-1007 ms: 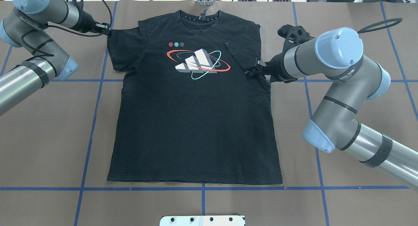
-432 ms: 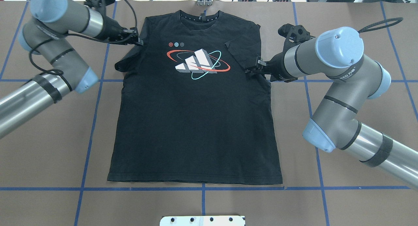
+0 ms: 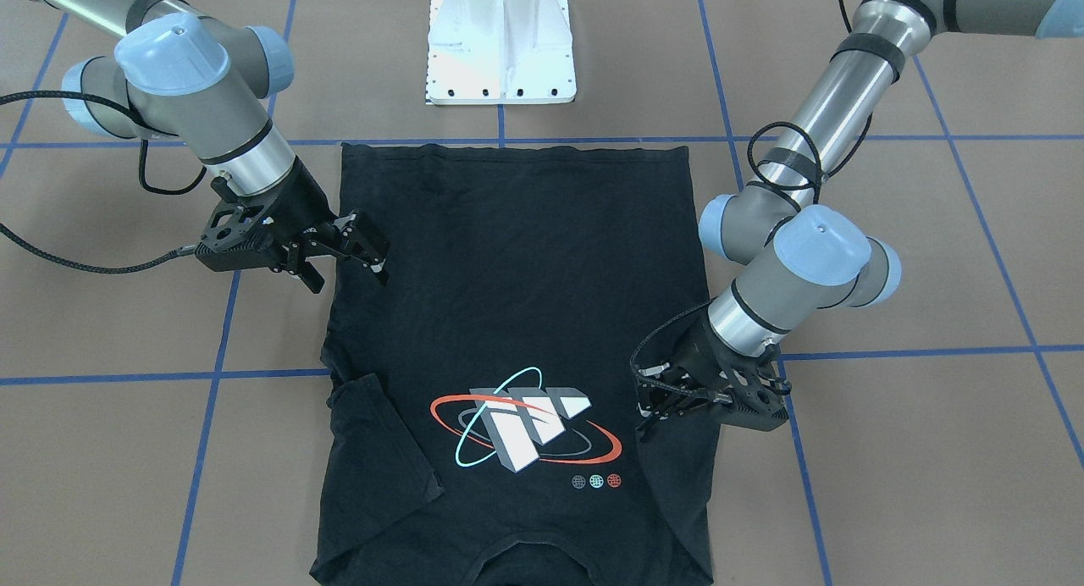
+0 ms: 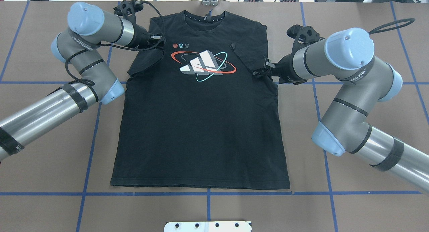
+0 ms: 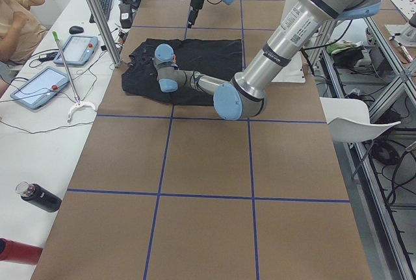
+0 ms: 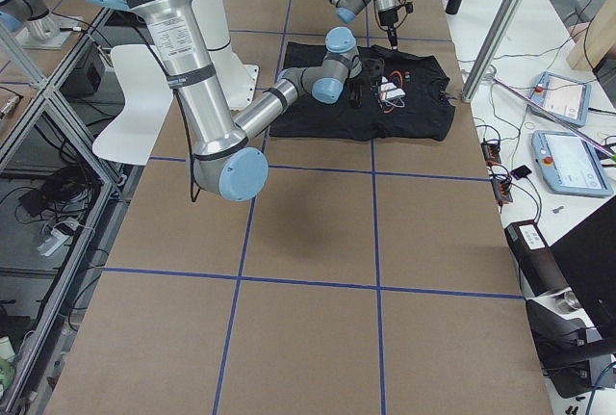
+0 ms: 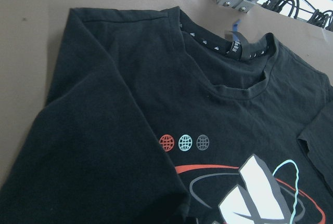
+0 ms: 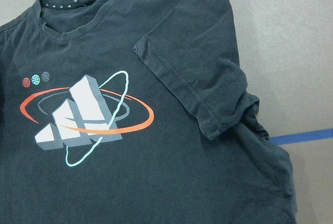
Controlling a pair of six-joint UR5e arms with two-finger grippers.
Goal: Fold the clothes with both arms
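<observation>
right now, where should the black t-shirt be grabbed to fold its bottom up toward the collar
On the black T-shirt, likely the two bottom hem corners: left gripper on the left corner, right gripper on the right corner. The hem lies flat and straight nearest the robot, with bare table beside each corner, so come in low from the outer sides and pinch the edge.

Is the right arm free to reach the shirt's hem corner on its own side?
Probably yes: that hem corner lies flat and uncovered, and the right gripper, fingers open, is at the same side edge of the shirt.
</observation>
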